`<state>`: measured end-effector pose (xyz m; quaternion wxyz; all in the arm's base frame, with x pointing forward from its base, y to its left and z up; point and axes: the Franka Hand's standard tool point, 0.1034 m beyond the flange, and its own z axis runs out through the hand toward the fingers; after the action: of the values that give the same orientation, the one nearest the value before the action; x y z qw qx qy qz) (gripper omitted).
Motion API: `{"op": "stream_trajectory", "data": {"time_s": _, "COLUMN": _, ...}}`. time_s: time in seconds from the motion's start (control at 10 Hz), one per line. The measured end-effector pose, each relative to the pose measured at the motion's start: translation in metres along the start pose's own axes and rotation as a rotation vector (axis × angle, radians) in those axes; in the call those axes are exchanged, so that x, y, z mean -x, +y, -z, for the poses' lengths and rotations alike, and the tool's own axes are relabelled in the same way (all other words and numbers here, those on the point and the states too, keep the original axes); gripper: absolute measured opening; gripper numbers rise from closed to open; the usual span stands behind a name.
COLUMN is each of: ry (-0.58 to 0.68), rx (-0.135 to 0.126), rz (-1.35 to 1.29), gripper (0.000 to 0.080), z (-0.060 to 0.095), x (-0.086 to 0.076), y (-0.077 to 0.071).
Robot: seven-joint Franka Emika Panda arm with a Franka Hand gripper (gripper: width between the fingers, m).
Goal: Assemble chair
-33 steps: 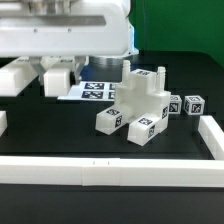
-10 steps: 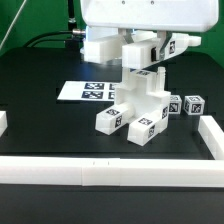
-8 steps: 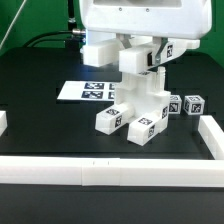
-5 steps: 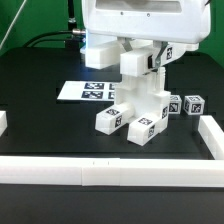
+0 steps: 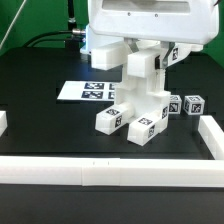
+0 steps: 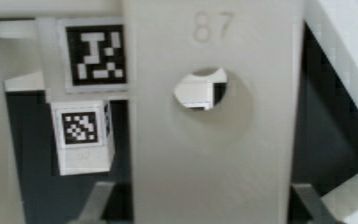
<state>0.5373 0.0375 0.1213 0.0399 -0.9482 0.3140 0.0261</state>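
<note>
While the hand [image 6: 206, 205] grips the white slab [image 5: 139, 72] by its two long edges, one finger on each side, the slab is held level below the hand with its long axis pointing toward the exterior camera. The half-built chair [image 5: 132, 115] stands on the counter [image 5: 40, 130] straight under the hand, so I judge that the coming move is a release of the slab. Whether slab and chair touch, I cannot tell.

The chair [image 5: 136, 104] hides part of the marker board [image 5: 68, 91]; its tags are unreadable.
</note>
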Motion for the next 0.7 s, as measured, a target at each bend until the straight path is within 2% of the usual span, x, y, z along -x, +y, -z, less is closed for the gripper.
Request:
{"op": "stream_trajectory", "data": {"time_s": 0.3, "ry": -0.004, "rx": 0.004, "rz": -0.012, "gripper": 0.0284, "z": -0.0028, "x": 0.002, "y": 0.0016}}
{"op": "stream_trajectory", "data": {"time_s": 0.7, "ry": -0.01, "rx": 0.013, "rz": -0.057, "gripper": 0.0284, "z": -0.0086, "x": 0.01, "y": -0.0044}}
